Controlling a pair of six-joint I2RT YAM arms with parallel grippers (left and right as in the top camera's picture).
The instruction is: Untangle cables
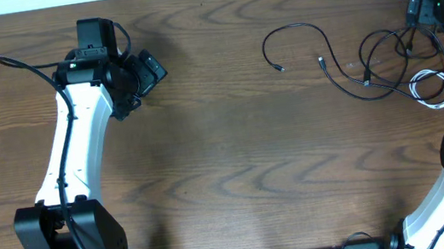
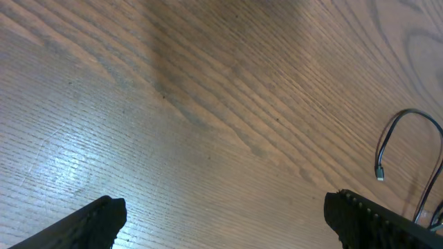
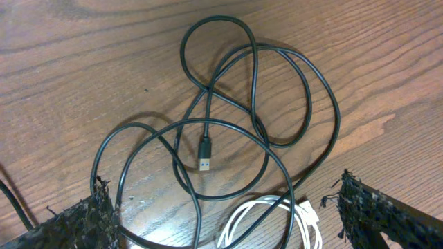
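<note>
A brown wood-grain surface (image 1: 236,166), matt with a faint sheen, is spread before the two white-and-black arms (image 1: 79,152). Toward 3 o'clock in the overhead view, a thin white round cord (image 1: 435,88) is laid in tight folded loops, and in the right wrist view it is crossed by two black strands. Just beyond it, toward 2 o'clock, the thin black rubbery cords (image 3: 208,90) are strewn in loose overlapping loops. One slack strand (image 1: 295,29) is trailed out toward 1 o'clock and ends in a small plug. A silver-tipped black plug (image 3: 205,153) is seen lying flat inside the loops. The right pincer (image 3: 225,207) is held wide open over this tangle with nothing gripped, and its black finger pads (image 3: 83,221) are frayed and rough. The left pincer (image 2: 225,214), at 10 o'clock in the overhead view, is likewise spread open over bare wood, well apart from the cords. Only one curved black cord end (image 2: 398,121) is visible at 3 o'clock in its wrist view.
</note>
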